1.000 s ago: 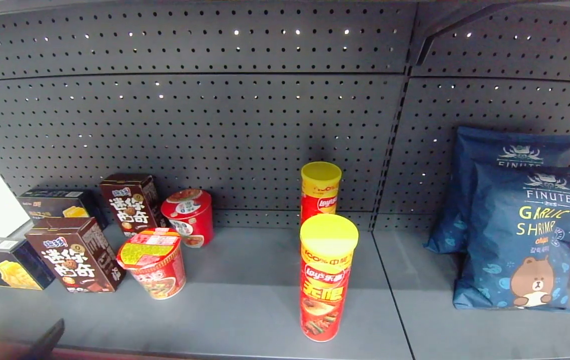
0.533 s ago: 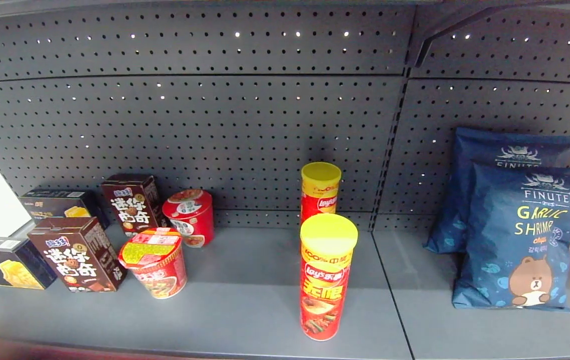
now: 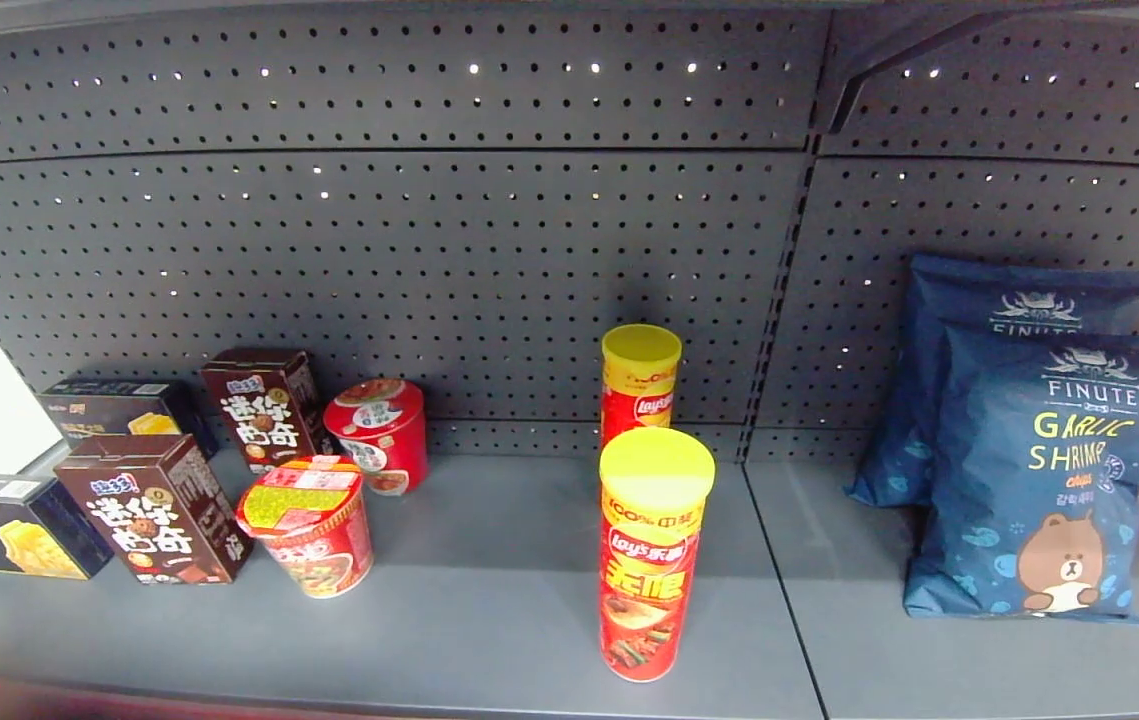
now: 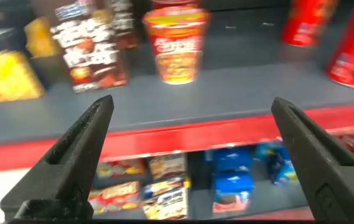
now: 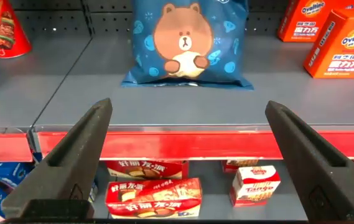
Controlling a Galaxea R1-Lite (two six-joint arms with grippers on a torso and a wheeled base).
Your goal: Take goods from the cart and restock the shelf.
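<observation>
**Left claw (image 4: 192,102) and right claw (image 5: 189,104) released before the shelf (image 3: 489,610)**

Both are held spread wide and empty, just outside the front edge; the left is faced by the noodle cup (image 4: 177,40) and a brown box (image 4: 89,53); the right is faced by the blue snack bag (image 5: 186,43); a front chip can (image 3: 654,555) is stood upright near the middle, a rear chip can (image 3: 640,385) directly behind it.

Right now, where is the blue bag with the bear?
In the head view, the blue bear bag stands on the shelf, far right, before a second blue bag.
</observation>
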